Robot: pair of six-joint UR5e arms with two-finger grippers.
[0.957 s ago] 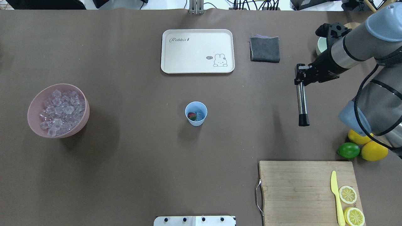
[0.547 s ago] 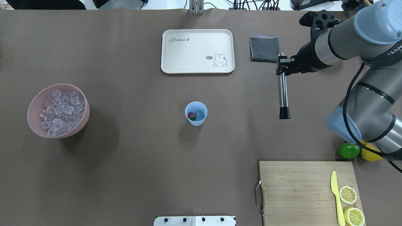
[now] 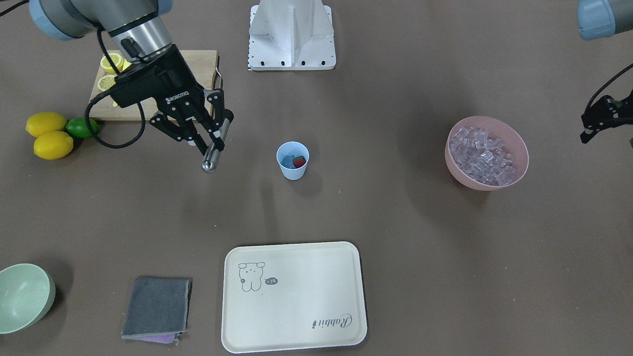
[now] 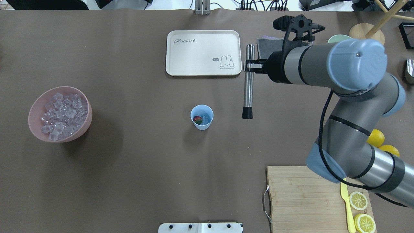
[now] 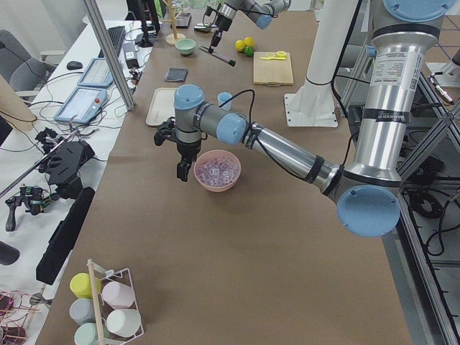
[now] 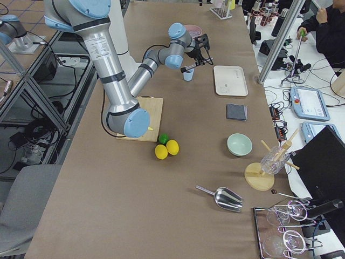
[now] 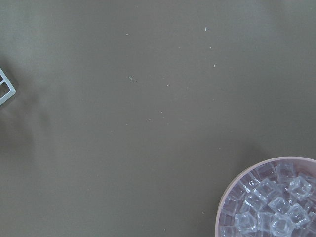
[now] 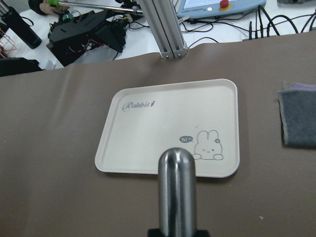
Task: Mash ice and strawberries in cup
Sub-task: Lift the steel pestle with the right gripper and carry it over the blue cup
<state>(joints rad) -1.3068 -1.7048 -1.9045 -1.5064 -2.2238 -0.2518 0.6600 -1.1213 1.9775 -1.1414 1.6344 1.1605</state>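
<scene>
The light blue cup (image 4: 207, 124) stands mid-table and holds a red strawberry (image 4: 197, 120) and a clear ice cube (image 4: 205, 117); it also shows in the front view (image 3: 293, 171). More ice (image 4: 61, 115) fills the pink bowl (image 4: 34, 111) at the left. My right gripper (image 4: 248, 66) is shut on a steel muddler (image 4: 247, 94) with a black tip. It holds the muddler in the air to the right of the cup, apart from it. My left gripper (image 3: 591, 129) hangs beside the pink bowl (image 3: 519, 170); it is open.
A cream rabbit tray (image 4: 203, 34) lies beyond the cup, with a grey cloth (image 3: 156, 306) and a pale green bowl (image 3: 24, 296) to its right. A cutting board (image 4: 297, 194) with a yellow knife and lemon slices, two lemons and a lime (image 3: 81, 127) sit at the near right.
My right arm has swung left with the muddler, from the table's right side to just right of the cup. The cup and the bowl have not moved.
</scene>
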